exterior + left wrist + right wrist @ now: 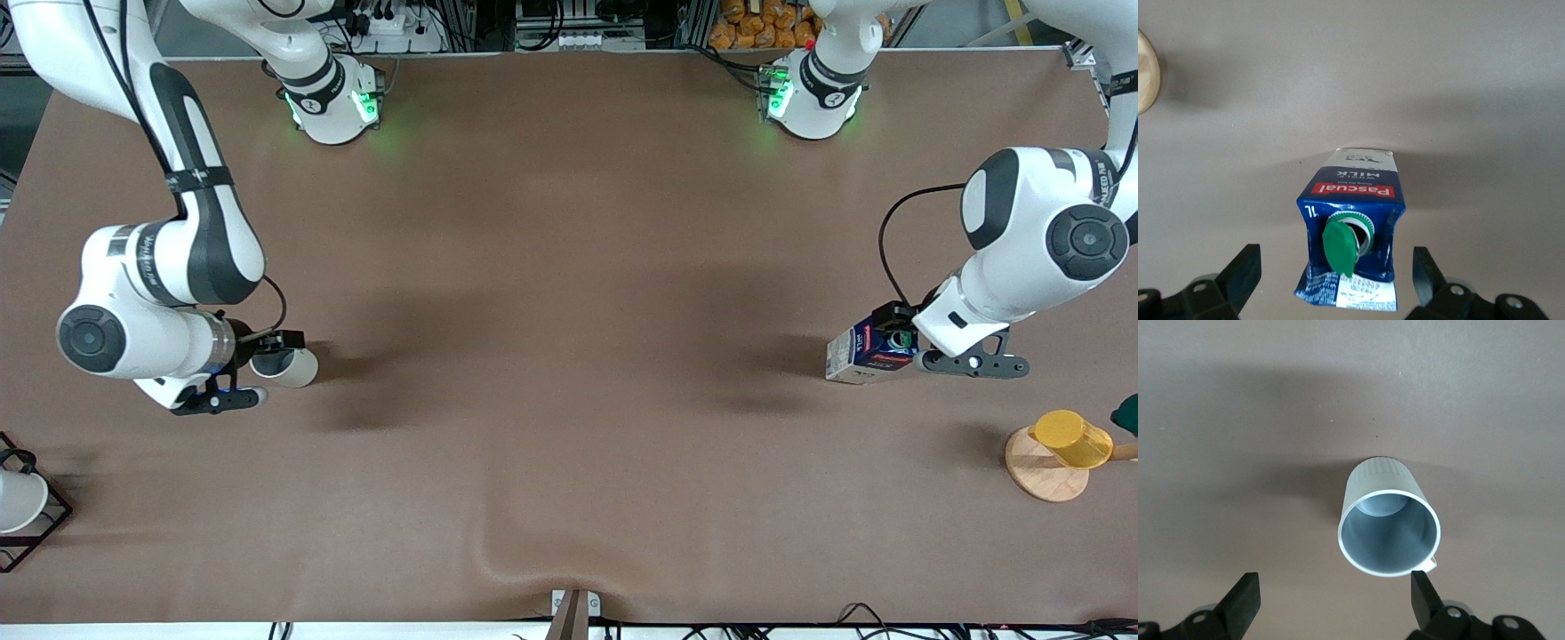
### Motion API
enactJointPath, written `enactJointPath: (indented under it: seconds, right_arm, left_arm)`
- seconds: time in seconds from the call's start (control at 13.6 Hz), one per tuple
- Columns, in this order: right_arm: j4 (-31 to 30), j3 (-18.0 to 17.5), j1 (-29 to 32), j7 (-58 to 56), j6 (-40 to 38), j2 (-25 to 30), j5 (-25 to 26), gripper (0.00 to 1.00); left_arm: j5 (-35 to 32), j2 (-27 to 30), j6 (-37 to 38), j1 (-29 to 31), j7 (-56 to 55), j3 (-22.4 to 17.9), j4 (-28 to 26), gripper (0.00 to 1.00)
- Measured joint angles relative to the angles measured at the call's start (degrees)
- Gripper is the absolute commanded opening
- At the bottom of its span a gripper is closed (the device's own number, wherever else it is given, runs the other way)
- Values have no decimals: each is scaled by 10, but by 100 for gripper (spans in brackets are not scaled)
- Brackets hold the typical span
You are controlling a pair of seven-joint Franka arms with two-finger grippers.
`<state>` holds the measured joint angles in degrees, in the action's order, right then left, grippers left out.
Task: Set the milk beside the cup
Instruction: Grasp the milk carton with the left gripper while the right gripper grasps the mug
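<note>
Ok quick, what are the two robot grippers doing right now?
Left gripper: open, over the milk, holding nothing.
Right gripper: open, over the cup, holding nothing.

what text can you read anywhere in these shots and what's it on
"Pascual": red band on the milk.
"WHOLE MILK": blue panel by that band.
"1L": blue panel beside the green cap.
Small print on the carton's top seam: too small to read.
Lettering on both arms: unreadable.
The cup: no text.
</note>
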<state>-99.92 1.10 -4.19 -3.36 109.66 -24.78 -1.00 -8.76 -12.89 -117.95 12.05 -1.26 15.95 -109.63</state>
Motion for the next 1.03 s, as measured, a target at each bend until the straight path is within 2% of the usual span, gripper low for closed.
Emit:
enactJointPath:
  seconds: [0.22, 0.73, 0.81, 0.88, 0.95, 1.03]
  right_arm:
    - [-27, -1, 0, 0, 68, -12, 0, 100]
    - [-36, -3, -1, 0, 89, -46, 0, 100]
    - [-37, -2, -1, 0, 91, -49, 0, 69]
    - [-39, -2, -1, 0, 97, -51, 0, 19]
    - [-42, -2, -1, 0, 106, -53, 0, 0]
    - [-47, -1, -1, 0, 116, -54, 0, 0]
  left_arm:
    - [0, -8, -11, 1, 0, 0, -4, 100]
    - [0, -12, -41, 1, 0, 0, -28, 100]
    - [0, -12, -42, 2, 0, 0, -29, 100]
    - [0, -12, -42, 2, 0, 0, -30, 97]
    - [0, -12, -42, 2, 0, 0, -30, 83]
    - [0, -12, -43, 2, 0, 0, -30, 72]
